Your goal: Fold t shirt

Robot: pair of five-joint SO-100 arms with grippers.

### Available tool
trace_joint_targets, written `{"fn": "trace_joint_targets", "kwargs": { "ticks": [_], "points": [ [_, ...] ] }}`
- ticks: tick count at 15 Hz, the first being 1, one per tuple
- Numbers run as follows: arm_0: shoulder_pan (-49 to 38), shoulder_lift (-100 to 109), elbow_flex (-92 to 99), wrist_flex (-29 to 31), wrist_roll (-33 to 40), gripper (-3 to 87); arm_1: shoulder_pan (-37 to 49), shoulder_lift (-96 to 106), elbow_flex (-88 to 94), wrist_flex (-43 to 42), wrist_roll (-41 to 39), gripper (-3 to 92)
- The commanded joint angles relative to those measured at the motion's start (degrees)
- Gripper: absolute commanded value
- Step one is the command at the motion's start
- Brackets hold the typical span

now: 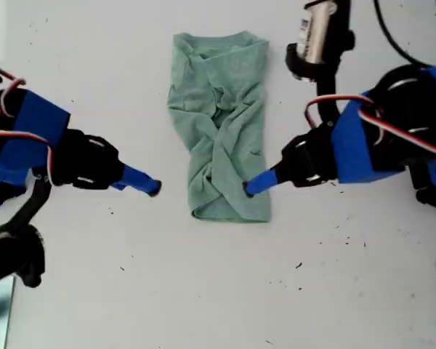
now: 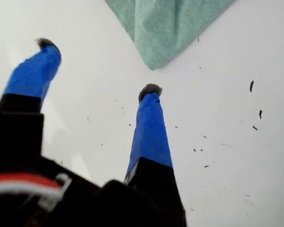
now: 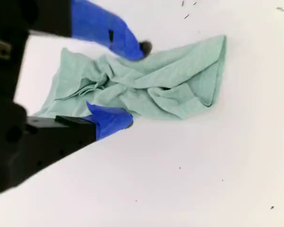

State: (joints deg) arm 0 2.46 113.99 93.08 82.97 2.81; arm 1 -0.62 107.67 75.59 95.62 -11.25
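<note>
Between my second gripper's (image 3: 132, 85) parted jaws lies the t shirt (image 3: 151, 85).

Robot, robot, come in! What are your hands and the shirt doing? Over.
First tool open, off the cloth. Second tool open, straddling the t shirt edge. Shirt bunched, part-folded. Nothing in the way.

Sage-green t shirt (image 1: 221, 123), white table (image 1: 349, 291)

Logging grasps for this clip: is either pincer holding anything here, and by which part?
Nothing is held. My first gripper is open over bare table, clear of the t-shirt. My second gripper is open, its pincer straddling the shirt's lower side edge without closing.
</note>
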Motion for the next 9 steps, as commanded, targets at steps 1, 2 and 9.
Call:
{"fn": "trace_joint_targets", "kwargs": {
  "ticks": [1,2,9],
  "points": [
    [-1.6,-8.0,-8.0,-0.1,2.7,29.0,-0.4,-4.8,-7.4,1.4,-2.4,38.3],
    [-2.3,-11.5,-8.1,-2.6,4.1,29.7,-0.4,-6.3,-6.5,1.1,-2.4,38.1],
    [-5.4,-43.9,-24.6,-9.8,9.2,31.4,-0.1,-10.9,18.0,-20.7,-2.5,37.3]
  ]
}}
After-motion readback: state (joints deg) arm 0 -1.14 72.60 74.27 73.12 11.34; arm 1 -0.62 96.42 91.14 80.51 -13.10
